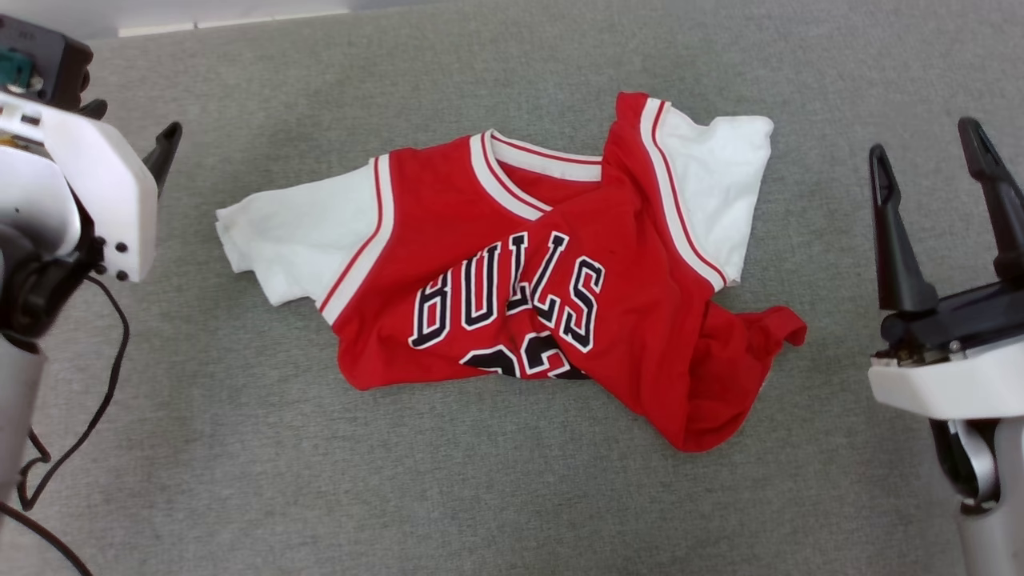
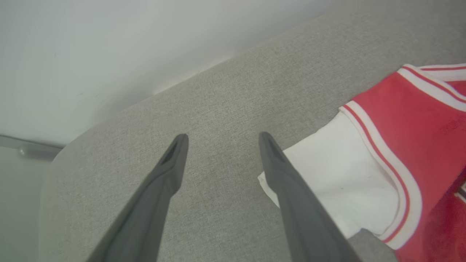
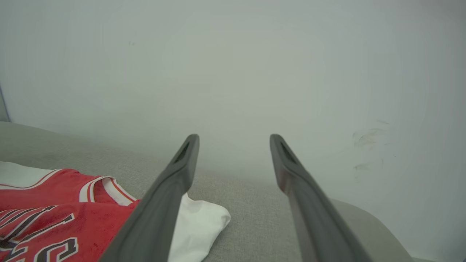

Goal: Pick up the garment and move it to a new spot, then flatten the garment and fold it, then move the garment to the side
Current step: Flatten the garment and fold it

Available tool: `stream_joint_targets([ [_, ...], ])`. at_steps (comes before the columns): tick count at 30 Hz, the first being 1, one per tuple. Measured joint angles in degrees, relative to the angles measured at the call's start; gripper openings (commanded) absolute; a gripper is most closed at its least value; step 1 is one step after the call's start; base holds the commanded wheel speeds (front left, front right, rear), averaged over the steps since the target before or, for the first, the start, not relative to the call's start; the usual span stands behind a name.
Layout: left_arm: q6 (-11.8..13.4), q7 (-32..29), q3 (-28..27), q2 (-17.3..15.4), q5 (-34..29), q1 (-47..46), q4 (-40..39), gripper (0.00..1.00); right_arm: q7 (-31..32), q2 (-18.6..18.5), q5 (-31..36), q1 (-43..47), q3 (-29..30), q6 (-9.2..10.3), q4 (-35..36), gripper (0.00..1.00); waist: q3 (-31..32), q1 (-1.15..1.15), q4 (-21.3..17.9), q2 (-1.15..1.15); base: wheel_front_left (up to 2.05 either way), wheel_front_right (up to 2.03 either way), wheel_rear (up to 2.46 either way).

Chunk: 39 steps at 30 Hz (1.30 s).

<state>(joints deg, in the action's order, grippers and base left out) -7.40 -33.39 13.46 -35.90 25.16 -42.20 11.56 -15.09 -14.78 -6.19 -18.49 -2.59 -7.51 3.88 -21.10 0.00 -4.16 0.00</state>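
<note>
lying at the middle of the grey cloth-covered bench (image 1: 512, 496): one garment (image 1: 512, 280), a red jersey shirt, front side up. white short sleeves, one at each end; white trim with thin red stripes at the neck and both armholes. black lettering outlined in white, "bulls", across the chest, with a number below it, its lower part hidden where the hem is turned under. condition: not flat. the side toward the robot's right is folded over the chest on a slant, and its lower corner is bunched into a loose red point. orientation: neck opening toward the far edge of the bench, hem toward the robot, so the lettering reads upright in the head view, rising a little to the right. long axis runs sleeve to sleeve, left to right across the bench, the right sleeve lying farther off than the left. left hand (image 2: 221, 140): fingers spread apart, nothing between them, near the left sleeve and clear of it. right hand (image 1: 924, 140): fingers likewise spread and empty, well apart from the right sleeve. a pale wall (image 3: 233, 72) stands behind the bench.
</note>
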Motion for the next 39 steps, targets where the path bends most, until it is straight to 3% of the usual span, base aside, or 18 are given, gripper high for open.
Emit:
stream_joint_targets([
  [8,0.00,-14.37,8.94,-6.88,13.96,-7.07,5.10,1.00,0.00,1.66,1.71,2.30,-0.25,0.00,1.55,1.00,-2.55,0.00,-2.57,0.00,0.00,0.00,0.00],
  [11,0.00,-19.42,10.92,-8.04,18.57,-9.33,6.81,1.00,0.00,1.64,1.75,1.98,-0.81,0.00,1.58,1.00,-3.76,0.00,-3.57,0.00,0.00,0.00,0.00],
  [18,0.00,-26.50,16.41,-9.00,21.87,-12.80,9.68,1.00,0.00,1.26,2.08,-0.24,-2.45,0.00,0.73,1.00,-6.83,0.00,-5.33,0.00,0.00,0.00,0.00],
  [24,0.00,-27.52,21.57,-9.93,22.65,-14.13,10.71,1.00,0.00,1.07,2.16,-1.46,-3.42,0.00,-0.58,1.00,-8.45,-0.01,-6.29,0.00,0.00,0.00,0.00],
  [25,0.00,-27.35,22.46,-10.16,22.63,-14.41,10.67,0.00,0.00,0.96,2.15,-1.47,-3.36,0.00,-0.80,1.00,-8.48,-0.01,-6.28,0.00,0.00,0.00,0.00],
  [33,-0.02,-20.93,27.19,-12.21,24.76,-14.72,10.57,0.00,0.01,-1.94,1.75,-4.25,-1.79,0.00,-1.53,1.00,-5.89,0.00,-5.22,0.00,0.00,0.00,0.00],
  [39,-0.02,-15.56,29.07,-17.01,27.14,-14.65,6.66,0.00,5.57,-9.12,0.68,-11.05,-3.15,0.00,-0.63,1.00,-2.86,-0.01,-3.02,0.00,0.00,0.00,0.00],
])
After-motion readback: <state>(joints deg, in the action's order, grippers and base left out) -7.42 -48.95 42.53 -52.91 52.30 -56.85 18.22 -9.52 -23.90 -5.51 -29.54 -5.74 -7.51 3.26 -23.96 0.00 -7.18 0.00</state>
